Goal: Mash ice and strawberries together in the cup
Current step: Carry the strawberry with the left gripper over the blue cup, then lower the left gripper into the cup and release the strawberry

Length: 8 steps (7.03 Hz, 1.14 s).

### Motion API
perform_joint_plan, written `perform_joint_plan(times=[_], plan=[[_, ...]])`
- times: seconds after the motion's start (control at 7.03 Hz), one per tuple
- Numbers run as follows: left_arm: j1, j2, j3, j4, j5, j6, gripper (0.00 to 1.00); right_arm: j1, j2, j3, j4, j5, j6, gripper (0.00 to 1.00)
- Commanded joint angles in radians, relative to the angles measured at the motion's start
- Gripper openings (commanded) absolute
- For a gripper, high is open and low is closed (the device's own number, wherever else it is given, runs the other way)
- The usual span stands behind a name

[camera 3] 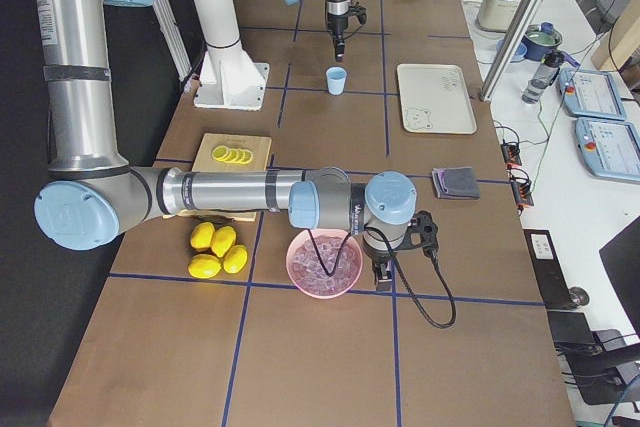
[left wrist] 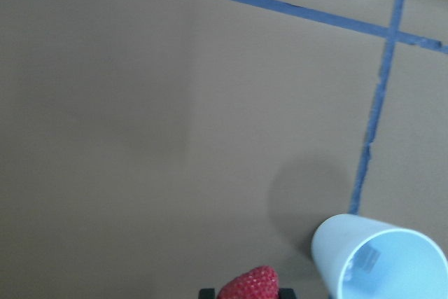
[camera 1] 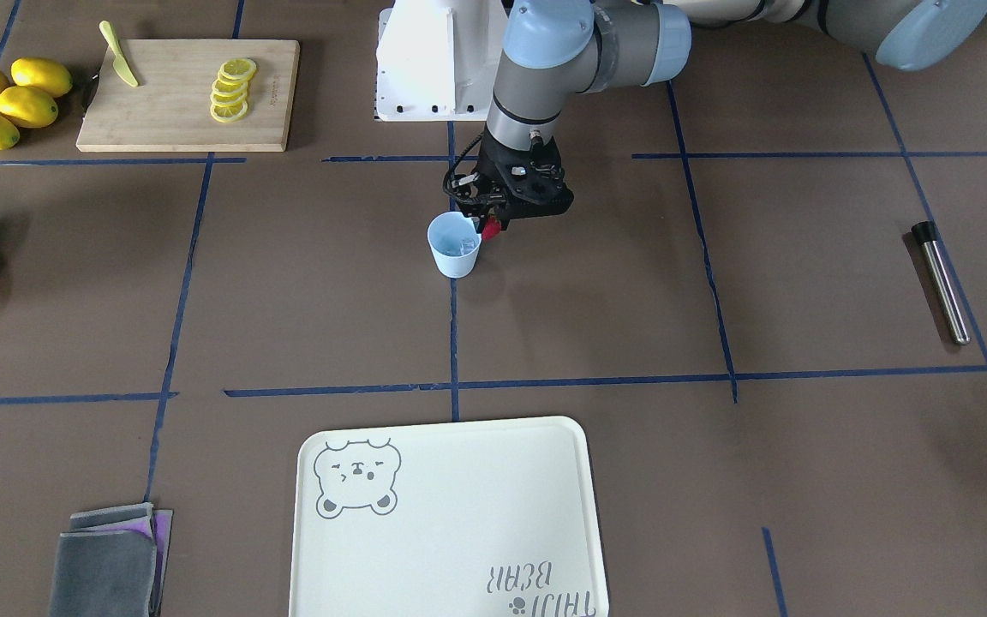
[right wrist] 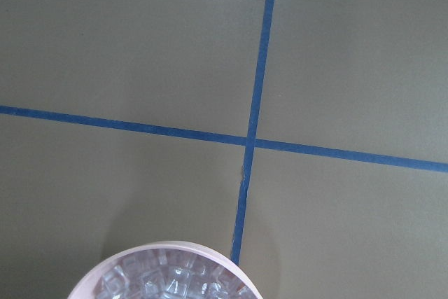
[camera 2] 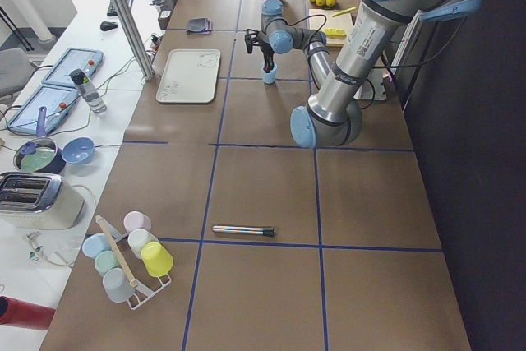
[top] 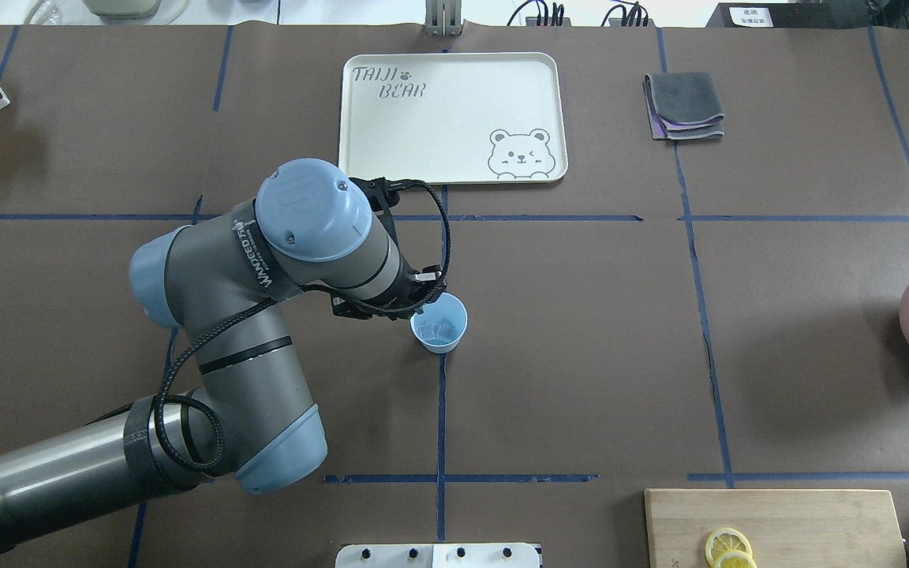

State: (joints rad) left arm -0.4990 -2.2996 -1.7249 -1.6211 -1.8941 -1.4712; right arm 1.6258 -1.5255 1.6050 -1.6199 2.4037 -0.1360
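Left gripper [camera 1: 491, 225] is clamped on the strawberry [left wrist: 246, 285] just beside the cup [camera 1: 454, 246] rim, not over it, so releasing here likely drops the berry onto the table [camera 1: 716, 283], missing the ice [top: 440, 328].

Strawberry [left wrist: 247, 283]: lower part cut off by the wrist view's bottom edge, and only slivers show of the left gripper [left wrist: 246, 293] tips pinching it. Cup [left wrist: 381, 257]: just beside that gripper, clipped by the same edge. Right gripper [camera 3: 383, 275]: beside the pink bowl [camera 3: 322, 291], fingers visible, jaw stance unreadable.

2 grey arms [top: 249, 363], pale-blue joint caps [top: 312, 209], black cables [top: 445, 237], white base [camera 1: 433, 60].
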Motion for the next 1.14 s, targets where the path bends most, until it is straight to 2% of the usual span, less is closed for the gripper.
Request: perform_joint_plan(times=[0.0, 0.28, 0.43, 0.57, 0.71, 1.0], plan=[[0.023, -0.034, 0.016, -0.009, 0.003, -0.012, 0.00, 0.000, 0.001, 0.001, -0.003, -0.003, -0.001, 1.00], [0.027, -0.040, 0.039, -0.013, 0.003, -0.009, 0.03, 0.000, -0.002, 0.003, -0.002, 0.002, -0.001, 1.00], [0.027, -0.040, 0.041, -0.014, 0.003, -0.006, 0.29, 0.000, -0.002, 0.004, -0.002, 0.003, -0.001, 1.00], [0.027, -0.040, 0.048, -0.038, 0.003, 0.003, 0.87, 0.000, 0.001, 0.003, -0.002, 0.006, -0.002, 1.00], [0.027, -0.040, 0.051, -0.058, 0.004, 0.003, 1.00, 0.000, -0.002, 0.003, -0.002, 0.006, -0.002, 1.00], [0.027, -0.038, 0.050, -0.060, 0.003, 0.006, 1.00, 0.000, -0.004, 0.003, 0.000, 0.005, -0.004, 1.00]])
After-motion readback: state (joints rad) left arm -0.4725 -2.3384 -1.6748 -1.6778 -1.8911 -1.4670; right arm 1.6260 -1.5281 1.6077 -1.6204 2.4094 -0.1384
